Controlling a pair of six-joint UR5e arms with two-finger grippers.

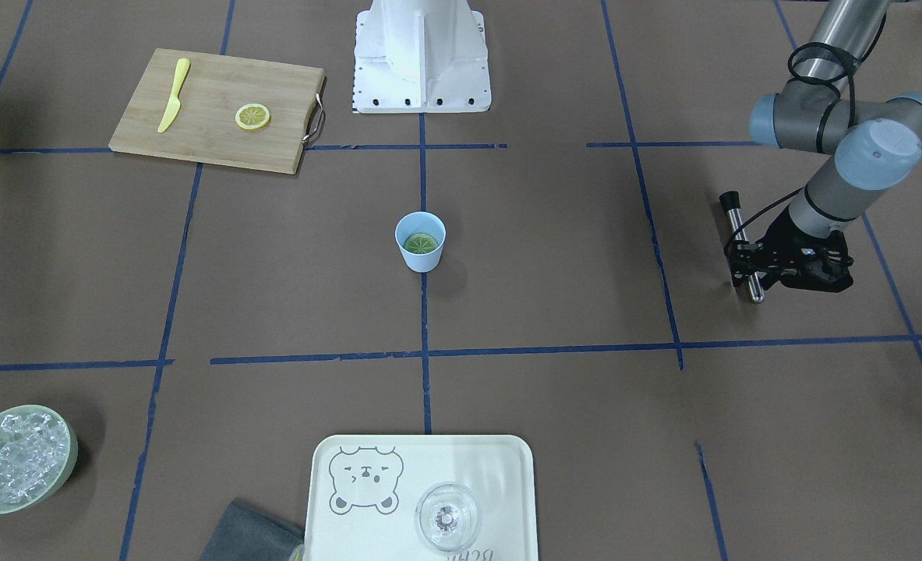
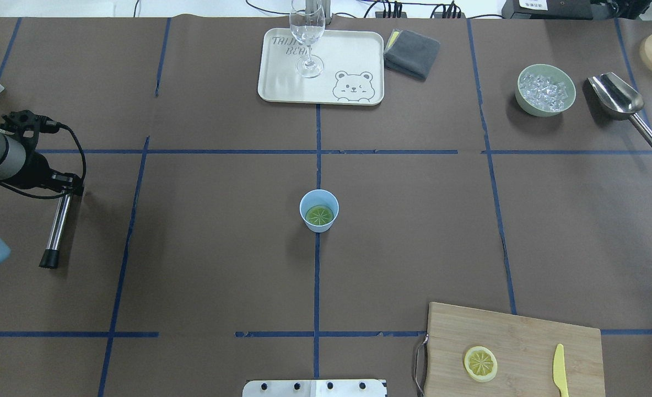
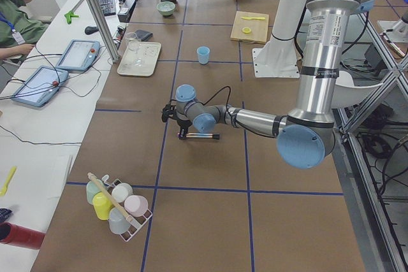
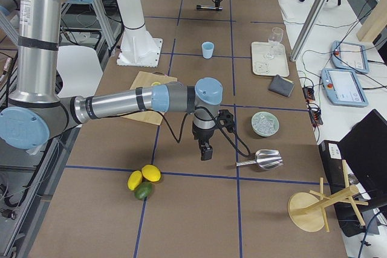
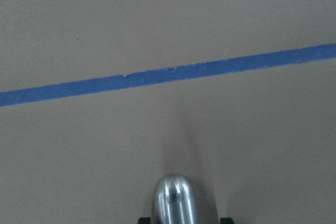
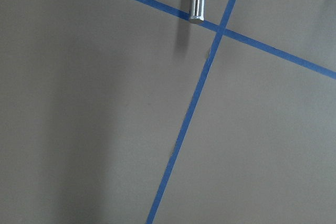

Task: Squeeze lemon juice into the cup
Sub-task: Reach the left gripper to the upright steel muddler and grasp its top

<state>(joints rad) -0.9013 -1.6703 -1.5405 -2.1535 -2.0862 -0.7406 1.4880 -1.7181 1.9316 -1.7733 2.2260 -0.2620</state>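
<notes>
The light-blue cup (image 2: 319, 202) stands upright at the table's centre, on a blue tape line. One lemon slice (image 2: 319, 215) lies flat inside it and looks greenish there. A second yellow lemon slice (image 2: 480, 363) rests on the wooden cutting board (image 2: 524, 336). My left gripper (image 2: 68, 191) is far out at the left side, closing on a metal rod (image 2: 58, 226) with a black tip, well away from the cup. The right gripper (image 4: 207, 151) shows only in the exterior right view, pointing down beside the scoop's handle; I cannot tell whether it is open or shut.
A yellow knife (image 2: 559, 368) lies on the board. At the far edge are a bear tray (image 2: 281, 82) with a stemmed glass (image 2: 307, 38), a grey cloth (image 2: 412, 52), a green bowl of ice (image 2: 546, 90) and a metal scoop (image 2: 618, 98). A cup rack (image 3: 118, 205) sits past my left arm.
</notes>
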